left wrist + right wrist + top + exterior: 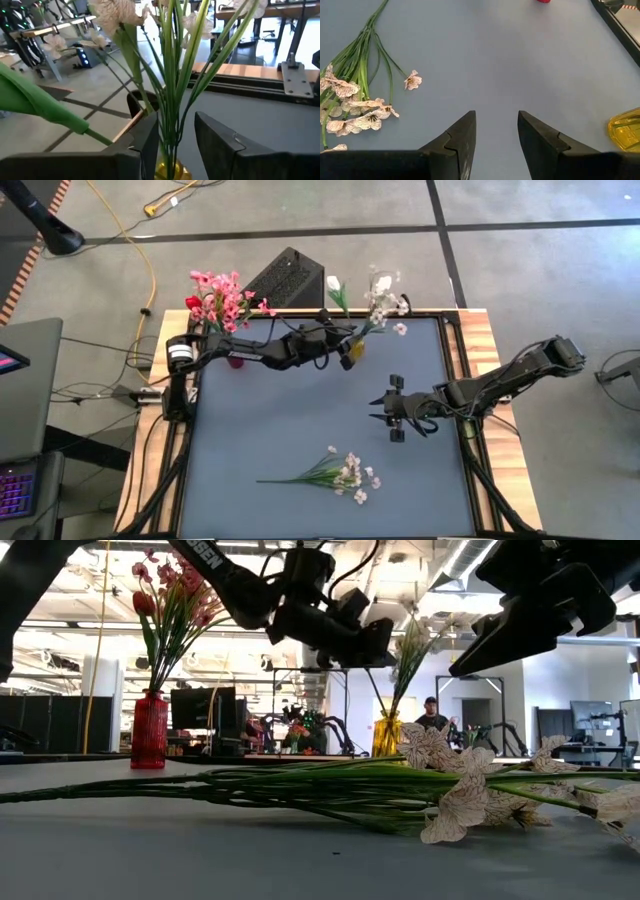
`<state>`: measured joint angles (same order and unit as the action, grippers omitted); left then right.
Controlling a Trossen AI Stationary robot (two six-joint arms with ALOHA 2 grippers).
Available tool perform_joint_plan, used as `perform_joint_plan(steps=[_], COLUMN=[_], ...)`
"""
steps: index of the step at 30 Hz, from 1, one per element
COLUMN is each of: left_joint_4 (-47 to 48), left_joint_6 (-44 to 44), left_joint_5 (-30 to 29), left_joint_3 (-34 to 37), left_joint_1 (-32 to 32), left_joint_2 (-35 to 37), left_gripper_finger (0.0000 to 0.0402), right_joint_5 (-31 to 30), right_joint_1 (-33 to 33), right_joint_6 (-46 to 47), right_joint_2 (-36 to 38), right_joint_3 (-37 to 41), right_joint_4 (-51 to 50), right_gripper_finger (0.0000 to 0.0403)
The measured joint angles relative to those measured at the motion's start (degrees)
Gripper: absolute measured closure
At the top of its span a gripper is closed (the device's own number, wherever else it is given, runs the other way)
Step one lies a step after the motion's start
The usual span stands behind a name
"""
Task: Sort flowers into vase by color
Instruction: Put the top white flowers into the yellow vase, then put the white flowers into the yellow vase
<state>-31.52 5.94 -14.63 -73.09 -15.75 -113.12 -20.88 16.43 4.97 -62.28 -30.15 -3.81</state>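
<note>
The left gripper [172,145] stands open around green stems in the yellow vase [172,172] below; the right gripper [496,137] hangs open.

Two vases [234,358] [353,351] at table's far edge, flower spray [325,473] lying near front

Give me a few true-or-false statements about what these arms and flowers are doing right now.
1. A pale blossom spray lies flat on the table. True.
2. The red vase stands empty. False: it holds pink and red flowers.
3. The left pincer is open around stems in the yellow vase. True.
4. The right pincer grips a flower. False: it is open and empty, over bare table.
</note>
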Motion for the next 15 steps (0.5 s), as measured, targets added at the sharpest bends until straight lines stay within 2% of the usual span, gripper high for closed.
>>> perform_joint_plan(steps=[15], left_joint_4=[22.0], left_joint_6=[4.1], left_joint_5=[2.3], left_joint_3=[-1.6], left_joint_1=[5.9], left_joint_2=[9.0], left_gripper_finger=[0.0285], right_joint_5=[0.0], right_joint_1=[0.0], right_joint_6=[0.1], right_joint_2=[0.0], right_joint_3=[0.0], right_joint_4=[-0.1], right_gripper_finger=[0.0233])
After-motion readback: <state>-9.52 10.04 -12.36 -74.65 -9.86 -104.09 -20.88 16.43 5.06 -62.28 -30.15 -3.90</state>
